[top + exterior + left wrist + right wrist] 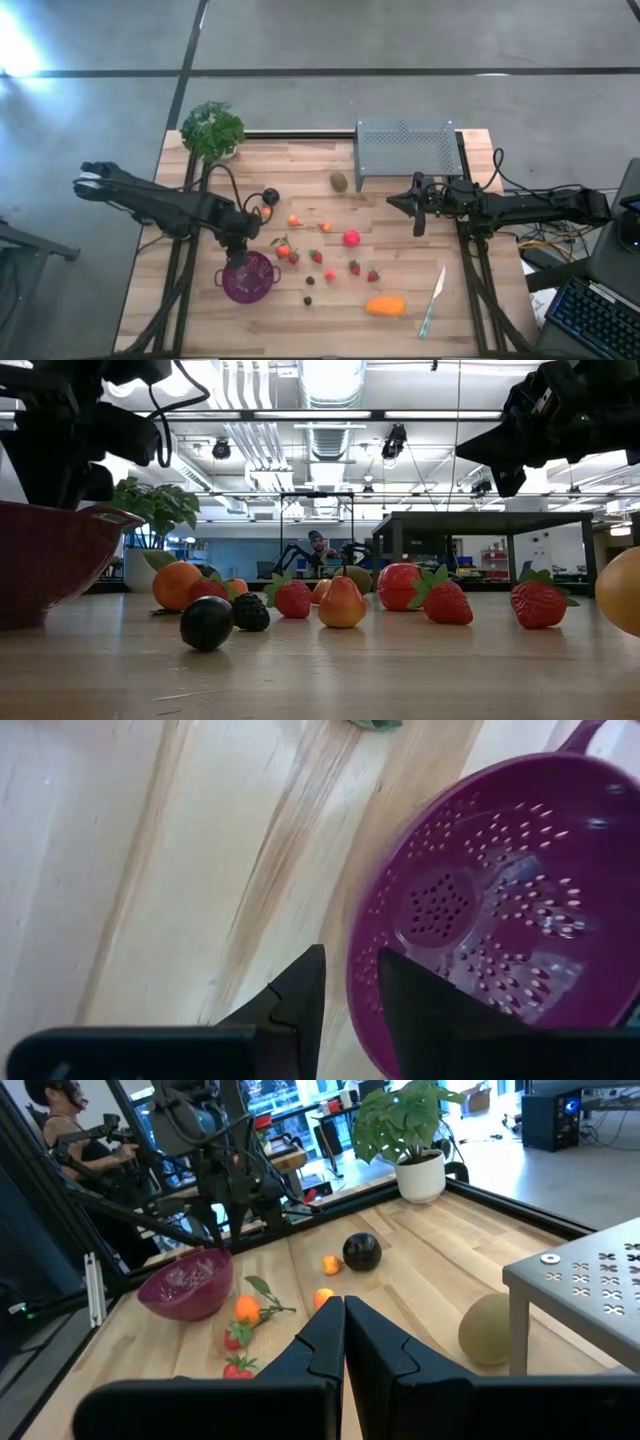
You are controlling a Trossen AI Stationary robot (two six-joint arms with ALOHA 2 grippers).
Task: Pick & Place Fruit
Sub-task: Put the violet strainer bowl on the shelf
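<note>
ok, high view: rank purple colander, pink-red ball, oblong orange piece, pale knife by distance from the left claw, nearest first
1. Purple perforated plastic colander: directly under the left claw, at the table's near-left.
2. Pink-red round ball: mid-table, toward the right arm.
3. Oblong orange toy piece: near edge, right of centre.
4. Slim pale knife: farthest, beyond the orange piece.

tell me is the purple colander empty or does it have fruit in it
Empty: the left wrist view shows the purple colander with a bare perforated bottom, no fruit.

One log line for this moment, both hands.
left hand: above purple colander, slightly parted, holding nothing | right hand: shut, empty, waiting beside grey rack | fruit: on table, colander empty
</note>
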